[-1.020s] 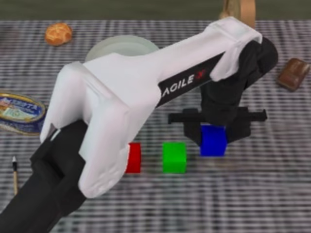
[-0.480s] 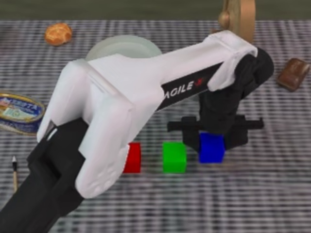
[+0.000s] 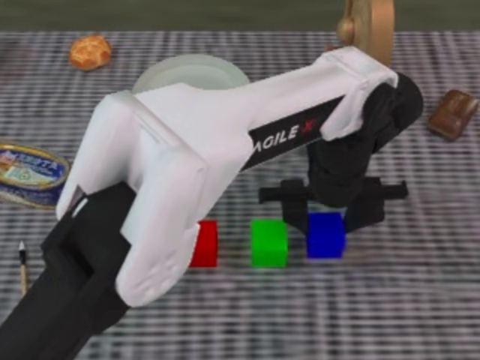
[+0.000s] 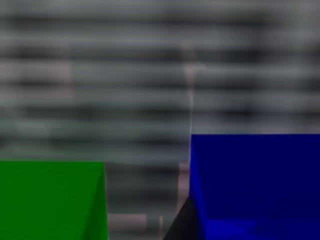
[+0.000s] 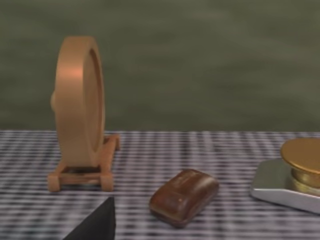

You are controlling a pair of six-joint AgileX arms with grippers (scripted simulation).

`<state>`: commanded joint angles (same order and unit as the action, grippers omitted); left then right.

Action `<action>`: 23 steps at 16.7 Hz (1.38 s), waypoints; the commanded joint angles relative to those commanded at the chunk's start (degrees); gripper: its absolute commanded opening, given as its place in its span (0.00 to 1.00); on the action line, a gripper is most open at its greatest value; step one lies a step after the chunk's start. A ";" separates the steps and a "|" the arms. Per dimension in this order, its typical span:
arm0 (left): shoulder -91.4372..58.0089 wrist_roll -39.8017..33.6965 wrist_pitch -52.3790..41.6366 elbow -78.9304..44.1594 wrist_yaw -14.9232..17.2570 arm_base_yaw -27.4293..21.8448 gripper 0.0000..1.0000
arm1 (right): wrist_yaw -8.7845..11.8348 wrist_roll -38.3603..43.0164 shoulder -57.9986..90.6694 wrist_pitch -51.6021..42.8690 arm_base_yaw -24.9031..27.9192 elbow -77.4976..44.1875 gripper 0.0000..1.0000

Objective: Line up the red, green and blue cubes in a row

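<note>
We take the green cube [image 3: 268, 242] as our landmark. Nearest the camera's edge of the table, the three cubes sit in one row on the checked cloth [image 3: 390, 300]: the red cube [image 3: 205, 243] lies to the left of the green cube with a gap between them (its left part is hidden by our left arm), and the blue cube [image 3: 325, 235] lies just to the right, apart from it and set slightly farther back.

Our left gripper [image 3: 335, 210] stands over the blue cube's far side; we cannot tell whether its fingers are released or clenched on the cube.

In the left wrist view the green cube [image 4: 52, 199] and blue cube [image 4: 255, 185] show a strip of cloth between them.

Farther back from the green cube lies a pale plate [image 3: 191, 72]. Our right gripper is out of the top view.
</note>
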<state>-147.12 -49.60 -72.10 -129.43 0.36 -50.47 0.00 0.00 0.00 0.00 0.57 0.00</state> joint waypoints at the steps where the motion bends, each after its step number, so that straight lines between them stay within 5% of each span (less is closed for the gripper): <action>1: 0.00 0.00 0.00 0.00 0.00 0.00 0.75 | 0.00 0.00 0.00 0.00 0.00 0.00 1.00; 5: 0.00 0.00 0.00 0.00 0.00 0.00 1.00 | 0.00 0.00 0.00 0.00 0.00 0.00 1.00; 15: -0.31 -0.06 -0.90 -0.96 -0.02 0.19 1.00 | 0.00 0.00 0.00 0.00 0.00 0.00 1.00; 23: -3.08 -0.17 -17.29 -20.37 0.03 1.10 1.00 | 0.00 0.00 0.00 0.00 0.00 0.00 1.00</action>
<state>-150.21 -49.77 -89.39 -149.80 0.39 -49.37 0.00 0.00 0.00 0.00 0.57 0.00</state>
